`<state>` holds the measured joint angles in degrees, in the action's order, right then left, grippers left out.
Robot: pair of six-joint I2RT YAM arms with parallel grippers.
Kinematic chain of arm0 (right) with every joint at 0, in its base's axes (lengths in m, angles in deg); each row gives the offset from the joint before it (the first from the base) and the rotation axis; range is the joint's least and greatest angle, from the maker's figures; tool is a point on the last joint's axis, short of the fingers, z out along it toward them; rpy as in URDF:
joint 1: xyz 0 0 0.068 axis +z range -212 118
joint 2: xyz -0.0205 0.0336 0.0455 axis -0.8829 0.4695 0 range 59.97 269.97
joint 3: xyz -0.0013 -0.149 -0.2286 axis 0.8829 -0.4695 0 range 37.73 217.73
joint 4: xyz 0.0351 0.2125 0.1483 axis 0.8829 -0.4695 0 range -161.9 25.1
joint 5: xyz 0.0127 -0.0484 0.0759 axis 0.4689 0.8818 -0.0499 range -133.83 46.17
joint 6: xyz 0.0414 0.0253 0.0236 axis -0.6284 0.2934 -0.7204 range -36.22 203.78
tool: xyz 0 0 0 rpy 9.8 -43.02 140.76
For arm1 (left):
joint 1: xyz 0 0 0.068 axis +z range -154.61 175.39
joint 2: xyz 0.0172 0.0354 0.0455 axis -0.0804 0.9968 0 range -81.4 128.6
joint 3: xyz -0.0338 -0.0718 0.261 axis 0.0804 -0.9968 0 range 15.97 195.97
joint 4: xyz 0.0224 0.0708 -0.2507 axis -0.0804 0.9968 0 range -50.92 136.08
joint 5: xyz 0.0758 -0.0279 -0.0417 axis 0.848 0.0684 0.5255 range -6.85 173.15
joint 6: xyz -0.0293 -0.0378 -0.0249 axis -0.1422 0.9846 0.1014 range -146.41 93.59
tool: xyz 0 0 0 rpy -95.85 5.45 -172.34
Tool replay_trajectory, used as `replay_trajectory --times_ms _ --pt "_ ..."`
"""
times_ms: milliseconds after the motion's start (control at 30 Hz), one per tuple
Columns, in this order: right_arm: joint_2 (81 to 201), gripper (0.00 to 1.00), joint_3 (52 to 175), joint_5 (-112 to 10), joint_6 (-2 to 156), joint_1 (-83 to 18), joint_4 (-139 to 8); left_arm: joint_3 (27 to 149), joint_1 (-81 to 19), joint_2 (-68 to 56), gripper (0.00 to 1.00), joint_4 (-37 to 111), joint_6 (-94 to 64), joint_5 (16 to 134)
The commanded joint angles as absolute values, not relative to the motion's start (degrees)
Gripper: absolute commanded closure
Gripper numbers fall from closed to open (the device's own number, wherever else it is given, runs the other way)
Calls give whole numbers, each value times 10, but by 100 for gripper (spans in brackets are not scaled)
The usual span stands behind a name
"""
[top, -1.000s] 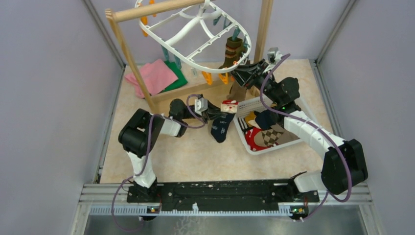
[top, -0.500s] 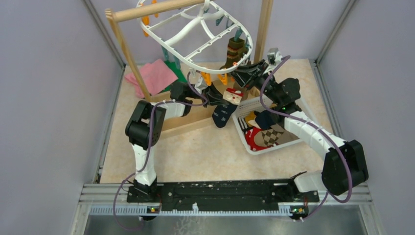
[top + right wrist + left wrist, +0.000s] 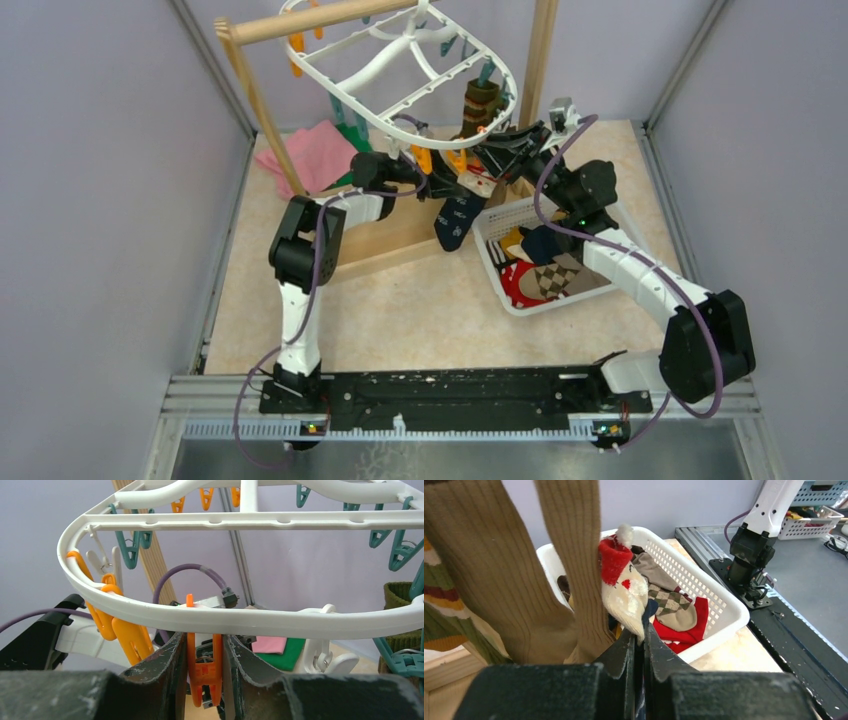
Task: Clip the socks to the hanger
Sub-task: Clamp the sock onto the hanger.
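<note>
Top view: we see the hanger point(image 3: 352, 103) hung tilted from the wooden rack point(image 3: 320, 20) at the back of the surface, w/ an olive striped sock point(image 3: 480, 105) already hanging off its right side. The left tool point(image 3: 452, 187) sits just under the hanger's near rim, and the navy sock point(image 3: 453, 220) dangles from it, toe down, beside the white basket point(image 3: 560, 300). The right tool point(image 3: 470, 160) reaches in from the right to that same rim. A pink cloth point(image 3: 315, 150) lies back left. Left wrist view: the left tool point(image 3: 639, 652) is clenched on the navy sock point(image 3: 626, 592), red-and-white cuff up. Tan ribbed socks point(image 3: 499, 580) hang close on the left. Behind, the basket point(image 3: 719, 600) holds an argyle sock point(image 3: 671, 605) and a red sock point(image 3: 689, 630). Right wrist view: the right tool point(image 3: 203, 655) is grasping an orange clip point(image 3: 200, 672) just below the hanger rim point(image 3: 280, 620), one finger on each side, pads touching it. Whether that clip's mouth is spread, we can't tell. Teal clips point(image 3: 132, 545) hang further along the frame, and the olive sock point(image 3: 400, 600) shows at far right.
</note>
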<state>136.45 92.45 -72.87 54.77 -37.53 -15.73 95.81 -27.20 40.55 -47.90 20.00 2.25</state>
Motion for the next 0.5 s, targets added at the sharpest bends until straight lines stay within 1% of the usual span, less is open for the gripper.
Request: replay_trajectory --times_ms 0,167,467 --pt "1343 100 926 -735 547 -378 -142 1018 -271 436 100 -636 246 37" --pt "1340 100 926 -727 554 -378 -149 1090 -270 476 100 -637 312 48" --pt "1343 100 926 -696 589 -379 -181 1074 -266 420 100 -636 301 44"
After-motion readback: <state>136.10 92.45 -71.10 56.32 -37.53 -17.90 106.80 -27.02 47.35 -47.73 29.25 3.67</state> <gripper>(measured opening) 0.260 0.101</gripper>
